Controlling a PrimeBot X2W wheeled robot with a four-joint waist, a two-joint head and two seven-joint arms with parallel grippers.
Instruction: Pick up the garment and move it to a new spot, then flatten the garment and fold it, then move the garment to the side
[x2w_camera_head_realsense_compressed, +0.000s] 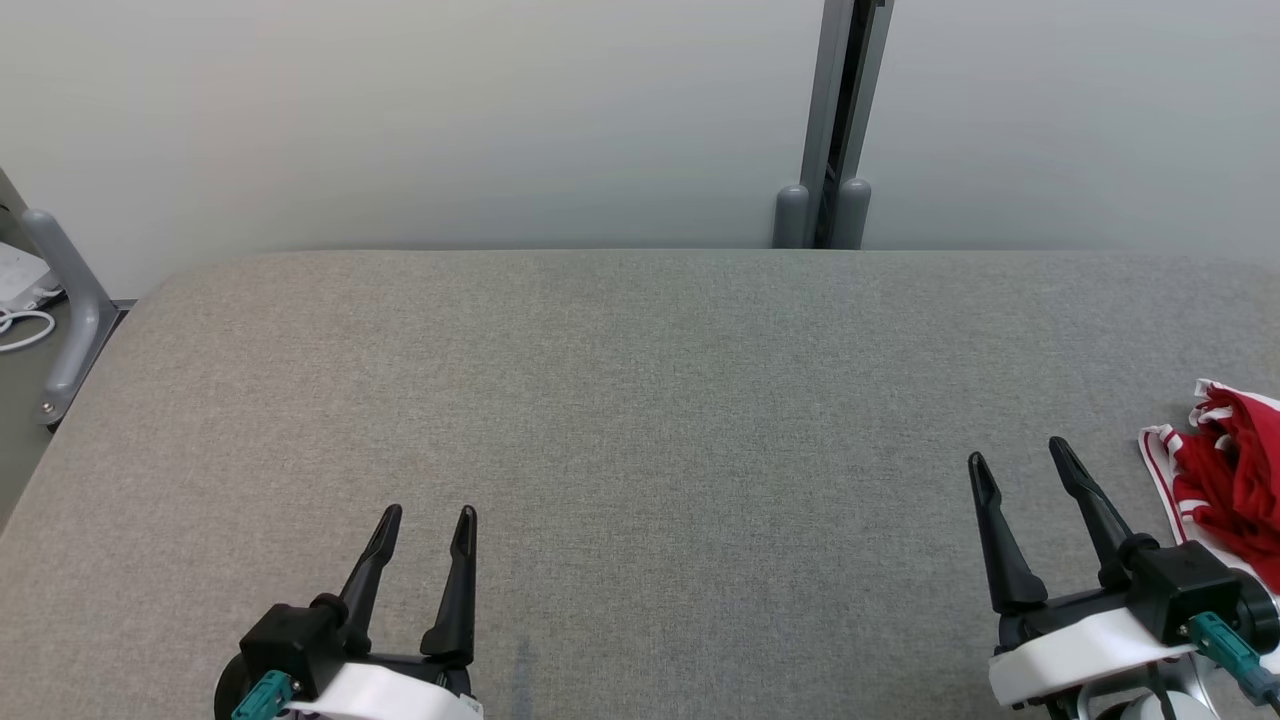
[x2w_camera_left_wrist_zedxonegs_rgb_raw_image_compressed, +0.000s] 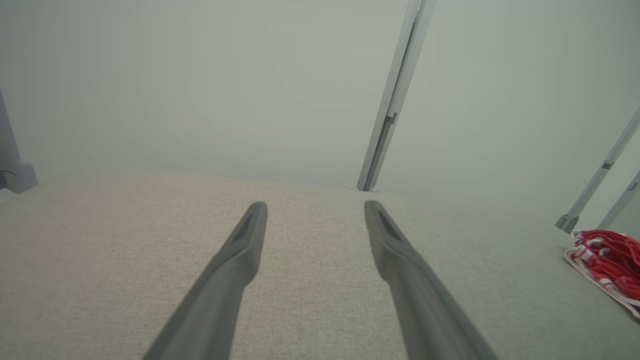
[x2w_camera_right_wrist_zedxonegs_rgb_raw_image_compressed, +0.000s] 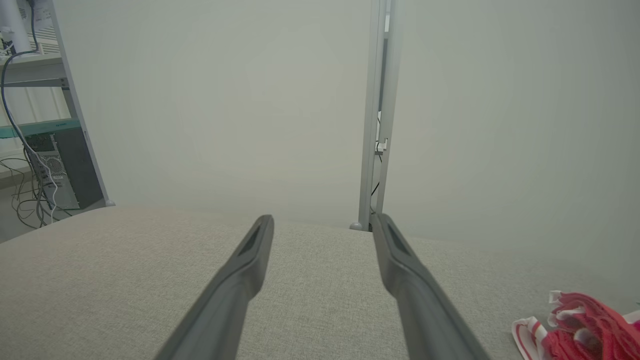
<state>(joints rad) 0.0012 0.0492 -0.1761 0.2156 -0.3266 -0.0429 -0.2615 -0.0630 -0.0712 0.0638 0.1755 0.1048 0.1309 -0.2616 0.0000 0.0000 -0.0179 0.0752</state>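
The garment (x2w_camera_head_realsense_compressed: 1225, 470), red cloth with white-striped trim, lies crumpled at the frame's right edge on the grey bench (x2w_camera_head_realsense_compressed: 640, 400). Its heap runs down that edge and is partly cut off. Just left of it is the right pincer (x2w_camera_head_realsense_compressed: 1017, 452), fingers apart. The left pincer (x2w_camera_head_realsense_compressed: 430, 512), at lower left, is likewise spread. A grey post (x2w_camera_head_realsense_compressed: 830, 120) stands at upper middle.

Your tabletop (x2w_camera_head_realsense_compressed: 640, 400) wears a matt grey woven cloth (slightly rough-looking), the garment (x2w_camera_head_realsense_compressed: 1235, 470) is soft red-and-white fabric, and your gripper fingers (x2w_camera_head_realsense_compressed: 458, 580) look like smooth matt black plastic.
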